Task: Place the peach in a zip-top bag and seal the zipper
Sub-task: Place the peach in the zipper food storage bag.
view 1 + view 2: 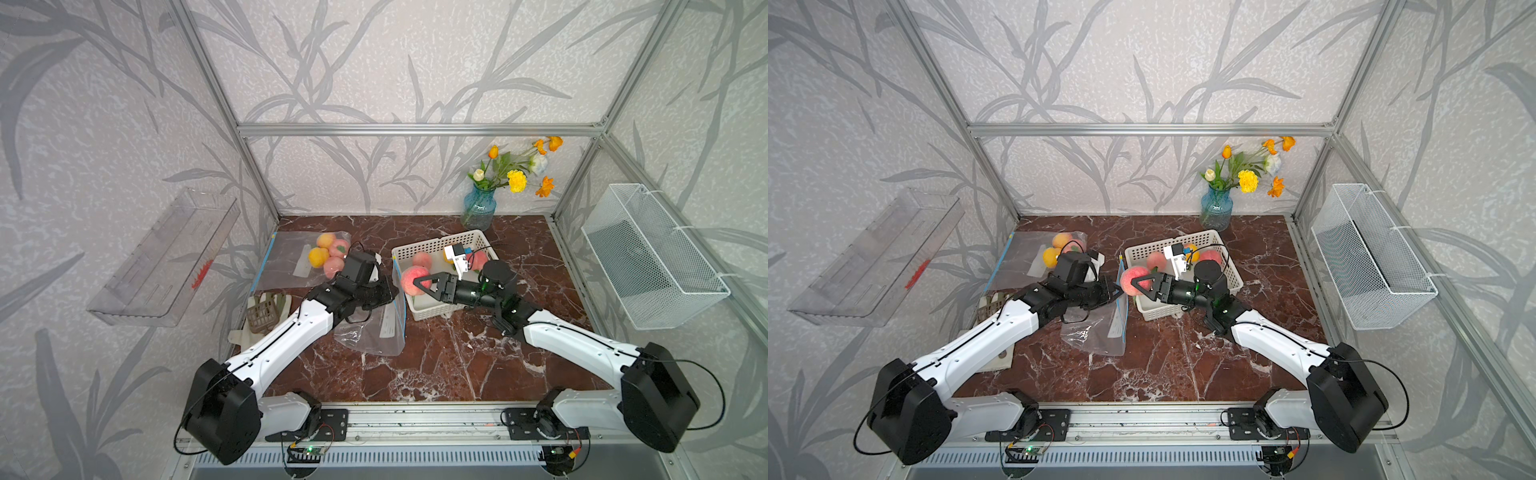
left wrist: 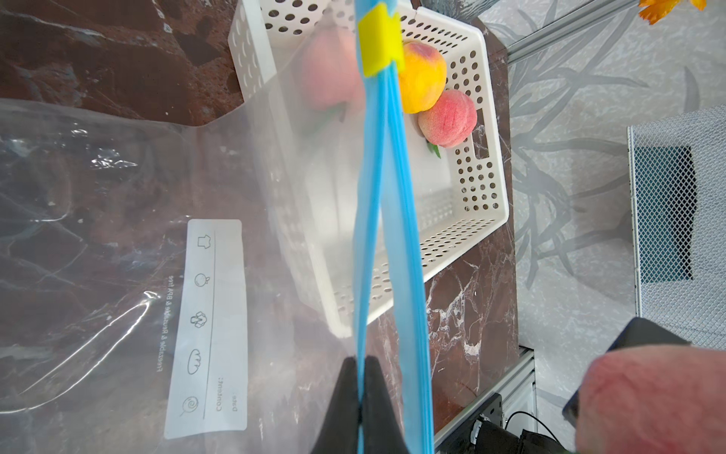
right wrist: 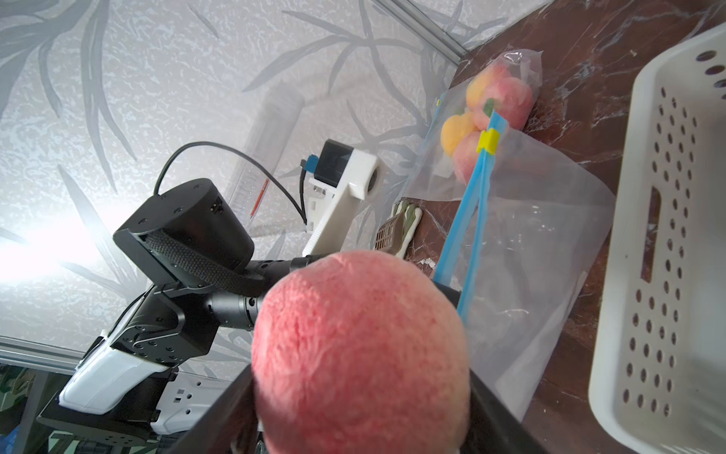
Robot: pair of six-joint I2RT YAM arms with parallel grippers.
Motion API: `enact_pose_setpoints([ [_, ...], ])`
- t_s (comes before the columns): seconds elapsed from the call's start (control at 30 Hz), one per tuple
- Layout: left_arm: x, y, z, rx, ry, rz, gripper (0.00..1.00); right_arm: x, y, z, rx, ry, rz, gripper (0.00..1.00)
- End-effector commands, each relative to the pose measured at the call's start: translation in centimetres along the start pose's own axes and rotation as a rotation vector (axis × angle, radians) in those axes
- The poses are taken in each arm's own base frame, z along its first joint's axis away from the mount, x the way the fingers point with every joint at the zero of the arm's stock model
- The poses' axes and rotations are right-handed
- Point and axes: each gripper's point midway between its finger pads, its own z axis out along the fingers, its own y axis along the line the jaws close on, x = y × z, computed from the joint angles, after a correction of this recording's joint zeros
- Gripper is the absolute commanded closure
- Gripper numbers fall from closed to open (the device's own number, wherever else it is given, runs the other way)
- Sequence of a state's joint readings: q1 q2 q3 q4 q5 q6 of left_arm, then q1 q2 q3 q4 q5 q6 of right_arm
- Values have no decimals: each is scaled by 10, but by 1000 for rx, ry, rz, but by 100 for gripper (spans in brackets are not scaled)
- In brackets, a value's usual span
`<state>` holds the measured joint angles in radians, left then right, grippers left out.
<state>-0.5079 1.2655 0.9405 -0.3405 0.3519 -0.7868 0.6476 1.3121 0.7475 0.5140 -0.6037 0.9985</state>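
Right claw, spread around the peach, holds it over the white basket's edge, just beside the zip-top bag. Left claw pinches one blue zipper lip tight. The mouth gapes only narrowly: pull it wider, then feed the peach straight in.

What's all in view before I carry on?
open bag: one, clear with blue zipper, table centre, edge pinched up
peach: one, pink-red, held beside that bag's mouth
filled bag: one, clear, back left, four peaches inside
basket: one, white, centre right
basket peaches: three, two pink, one yellow
vase: one, blue, back right, with flowers
wire basket: one, white, right wall
tray: one, clear, left wall
brown basket: one, left edge
left hand: one, black, shut on open bag
right hand: one, black, shut on peach
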Motion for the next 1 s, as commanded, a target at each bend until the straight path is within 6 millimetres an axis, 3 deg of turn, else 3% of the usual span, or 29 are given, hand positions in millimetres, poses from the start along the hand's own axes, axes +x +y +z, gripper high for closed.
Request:
enact_pose_setpoints([
  [0.0,-1,-3,2,27,5,-16,100,2,10,4,-60,11,-4,39],
  [0.23,-4,-8,0,62,7,-41,100,10,7,13,-67,38,5,39],
  [0.43,-7,-12,-7,80,-10,-52,100,22,-14,20,-6,66,16,40],
  [0.57,-10,-11,-14,73,-41,-41,100,29,-33,21,86,88,5,42],
  [0.73,-12,-8,-26,38,-70,-10,100,29,-59,7,330,129,-65,43],
  [0.97,-12,-17,-35,63,-62,27,100,33,-59,7,425,185,-143,43],
])
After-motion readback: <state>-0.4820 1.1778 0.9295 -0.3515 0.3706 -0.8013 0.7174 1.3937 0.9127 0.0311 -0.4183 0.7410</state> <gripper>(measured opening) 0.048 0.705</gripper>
